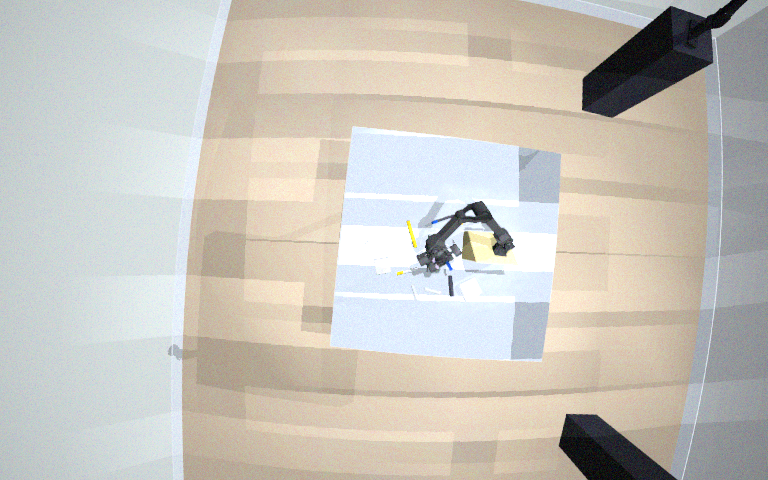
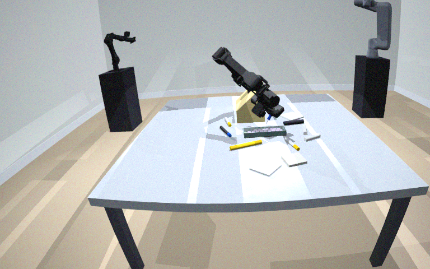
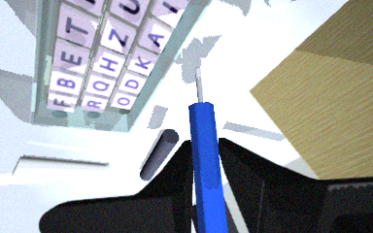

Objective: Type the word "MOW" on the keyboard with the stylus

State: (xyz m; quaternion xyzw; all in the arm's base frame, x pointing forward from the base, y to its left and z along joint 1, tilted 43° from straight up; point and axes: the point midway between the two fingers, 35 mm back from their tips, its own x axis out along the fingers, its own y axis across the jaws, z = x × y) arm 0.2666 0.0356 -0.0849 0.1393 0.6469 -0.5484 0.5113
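Observation:
The keyboard (image 2: 264,135) (image 3: 83,123) is a green-grey tray of pale lettered keys. The wrist view shows one end, with F, B, E, T, then R, Q, H, Z, U, then O, D, K, A in rows. M and W are not readable. My gripper (image 3: 204,145) is shut on the blue stylus (image 3: 204,127) (image 2: 269,117) and holds it with its thin metal tip pointing forward and down. In the wrist view the tip is outside the keyboard, beside the row with O, D, K, A. In the exterior view it is behind the keyboard. The arm hides most of the keyboard in the top view.
A wooden wedge block (image 1: 478,249) (image 2: 250,114) (image 3: 330,97) stands behind the keyboard. A black cylinder (image 1: 450,285) (image 2: 293,122) (image 3: 159,154) lies near its end. A yellow stick (image 1: 411,233) (image 2: 246,145), a black-and-blue marker (image 2: 225,131) and a white pad (image 2: 294,159) lie around.

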